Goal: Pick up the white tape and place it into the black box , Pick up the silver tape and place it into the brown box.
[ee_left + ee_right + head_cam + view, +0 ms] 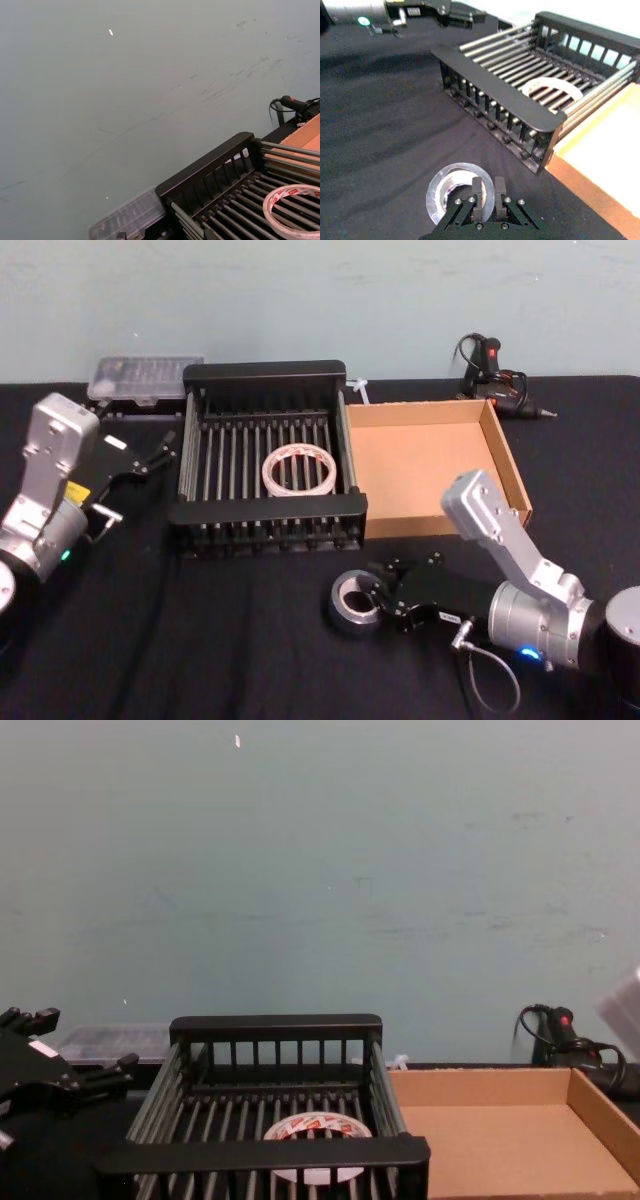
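You've got a black cloth table (200,640) against a pale blue-green wall (320,870), scuffed in places. At the back edge sits a clear plastic case (143,379) on the left and a black glue gun (495,375) w/ cord on the right, behind the boxes.

Black box (265,510) sits mid-table, brown box (430,460) touching its right side. White tape (299,470) lies flat on the slats inside the black box. Brown box holds nothing.

Silver tape (353,604) is held up off the cloth just in front of the black box's right front corner. Right gripper (484,187) has it: fingers nearly closed, pinching the near wall of the roll, one finger in the core and one outside. The roll is lifted off the cloth.

Left gripper (160,452) hangs left of the black box, near its left wall, fingers apart w/ nothing between them.
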Robot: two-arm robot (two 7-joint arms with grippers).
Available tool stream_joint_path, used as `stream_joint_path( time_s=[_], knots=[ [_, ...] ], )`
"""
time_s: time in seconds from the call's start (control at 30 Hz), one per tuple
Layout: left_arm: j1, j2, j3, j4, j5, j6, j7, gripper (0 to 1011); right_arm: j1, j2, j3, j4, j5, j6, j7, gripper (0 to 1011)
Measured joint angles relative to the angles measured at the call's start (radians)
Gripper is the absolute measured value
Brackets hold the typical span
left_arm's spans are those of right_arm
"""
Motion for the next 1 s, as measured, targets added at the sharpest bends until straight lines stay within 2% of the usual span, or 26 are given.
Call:
stream_joint_path(
  time_s=[0.57, 1.0],
  knots=[
    [0.000, 0.000, 0.000, 0.000, 0.000, 0.000, 0.000, 1001, -0.043, 0.007, 0.050, -0.014, 0.128, -0.150, 0.026, 156],
    [0.000, 0.000, 0.000, 0.000, 0.000, 0.000, 0.000, 1001, -0.062, 0.013, 0.067, -0.017, 0.210, -0.255, 0.049, 156]
  ],
)
